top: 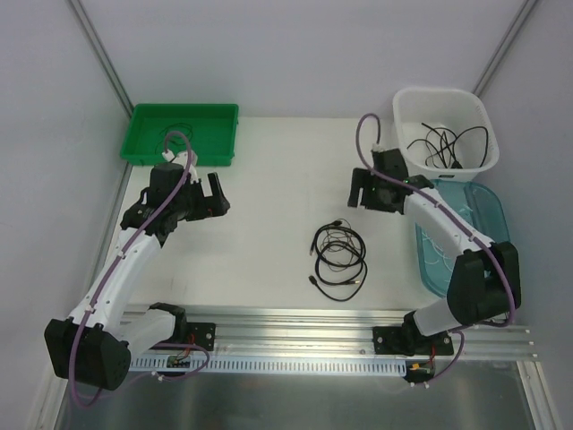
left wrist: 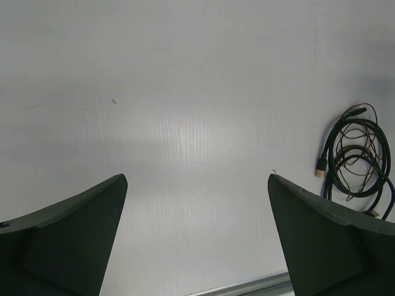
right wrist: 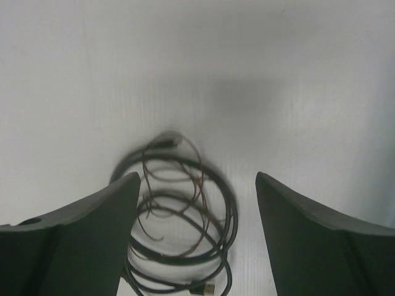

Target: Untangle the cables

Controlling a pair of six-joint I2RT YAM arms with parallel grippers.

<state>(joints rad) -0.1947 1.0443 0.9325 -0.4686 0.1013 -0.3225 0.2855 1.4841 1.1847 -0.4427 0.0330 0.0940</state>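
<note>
Left hand (left wrist: 196, 180) released, empty | right hand (right wrist: 197, 177) released, empty | cables (right wrist: 179, 216) coiled on tabletop (top: 269, 179) just ahead of right hand, well apart from left | risk: pinching several loops together tightens the tangle

Top view is taken from above and behind the arm bases, angled down. The whole table (top: 269, 202) is covered from afar, green tray (top: 179, 134) to white basket (top: 445, 98). Left wrist view is pointed down at the table from close range, with its own fingers (left wrist: 68, 240) in the bottom corners and the cable coil (left wrist: 358, 157) caught at the right edge. Right wrist view is aimed down over that coil, nearer and blurred. The coil is shared by all three views.
</note>
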